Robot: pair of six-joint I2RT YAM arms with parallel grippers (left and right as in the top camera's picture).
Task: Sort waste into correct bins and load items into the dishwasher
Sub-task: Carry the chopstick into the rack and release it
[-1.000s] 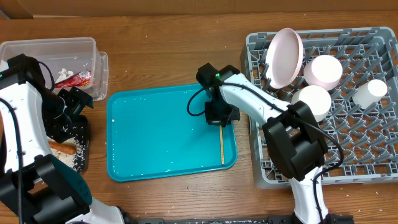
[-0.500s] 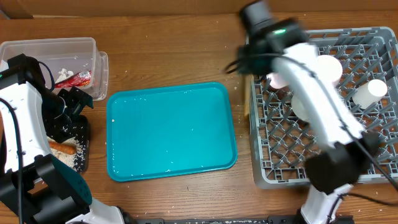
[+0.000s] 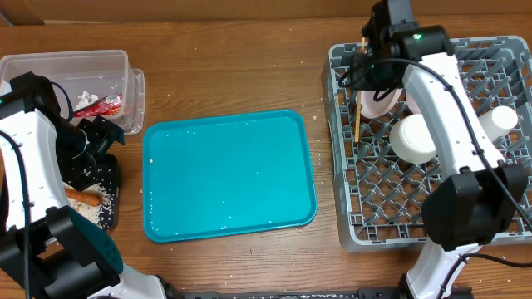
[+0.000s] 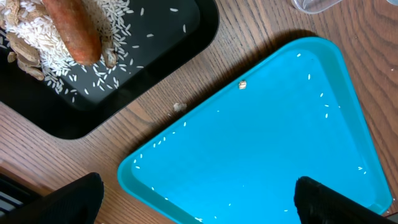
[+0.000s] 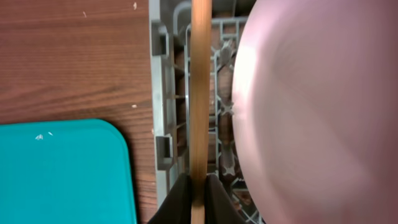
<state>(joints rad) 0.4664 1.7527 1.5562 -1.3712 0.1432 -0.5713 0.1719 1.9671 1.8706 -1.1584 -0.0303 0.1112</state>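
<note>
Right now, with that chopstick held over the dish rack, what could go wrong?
The chopstick hangs just inside the dish rack's left wall; released there, it might tip out onto the table.
It is thin and the rack's grid is open, so it may slip through.
It sits close beside the pink bowl, which the right gripper could knock.

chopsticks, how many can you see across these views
1. The chopstick is gripped in the right hand over the left side of the grey dish rack, beside the pale pink dish. More could be hidden from view.
</note>
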